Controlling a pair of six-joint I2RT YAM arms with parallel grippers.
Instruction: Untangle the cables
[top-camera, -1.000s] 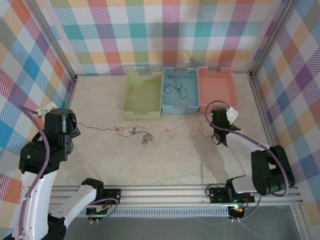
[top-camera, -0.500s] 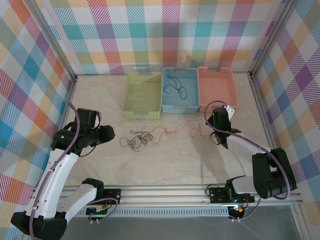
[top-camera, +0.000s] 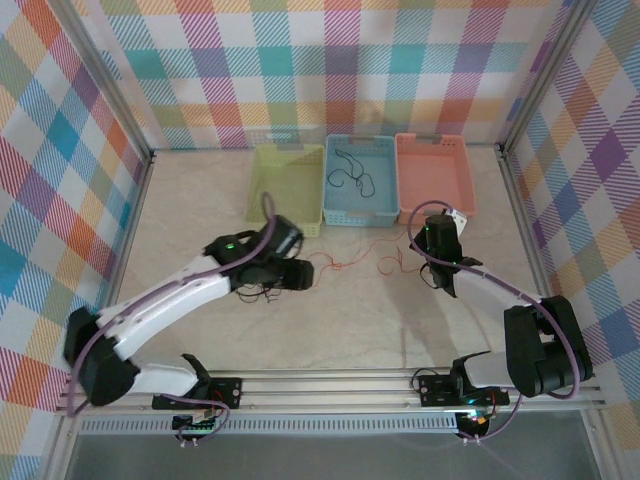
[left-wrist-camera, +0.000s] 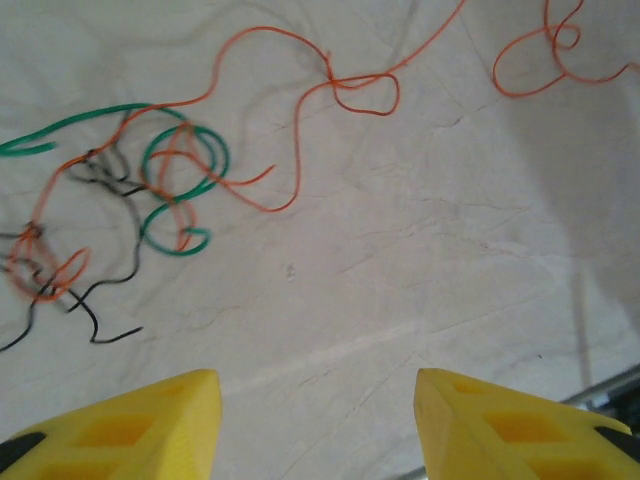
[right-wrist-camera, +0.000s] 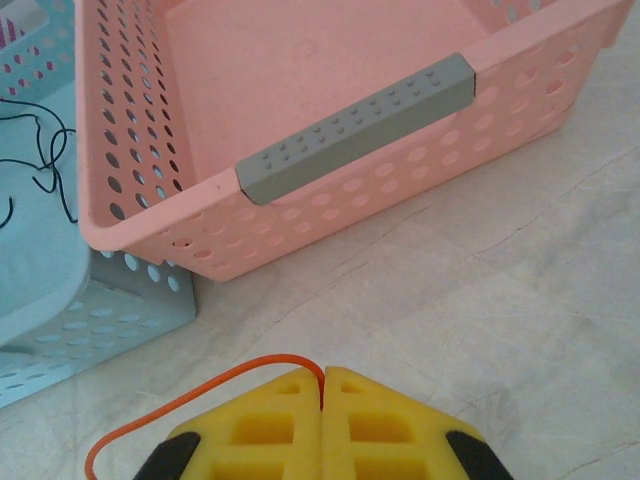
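Orange cable (right-wrist-camera: 230, 381) is pinched in the closed right tool (right-wrist-camera: 323, 375) beside a pink basket (right-wrist-camera: 350, 220). Left tool (left-wrist-camera: 318, 400) hangs open and empty near tangled cables (left-wrist-camera: 150, 200).

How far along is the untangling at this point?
Done: one black cable lies in the blue basket. In hand: the right claw is shut on the orange cable; the left claw hangs open over the tangle. Left: green, black and orange strands there are knotted together.
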